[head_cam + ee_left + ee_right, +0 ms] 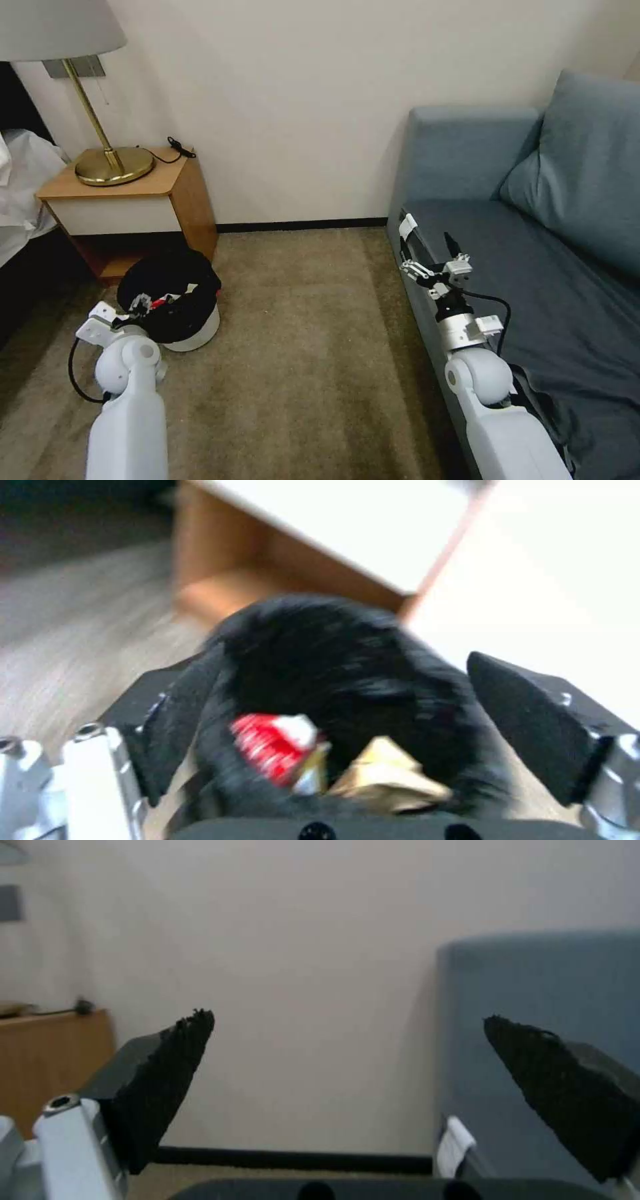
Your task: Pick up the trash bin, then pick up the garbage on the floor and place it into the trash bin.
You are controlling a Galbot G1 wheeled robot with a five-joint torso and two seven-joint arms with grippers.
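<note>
Bin duty sits on your left: it stands on the carpet by the nightstand, wrappers inside, left gripper spread astride its near rim. Your right gripper hangs released beside the sofa, likely waiting.

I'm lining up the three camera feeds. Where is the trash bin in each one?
Head view: the trash bin sits lower left on the carpet, beside the wooden nightstand.
Left wrist view: it fills the centre, wrappers inside.
Right wrist view: the bin is absent.
Shared landmark: the nightstand.
</note>
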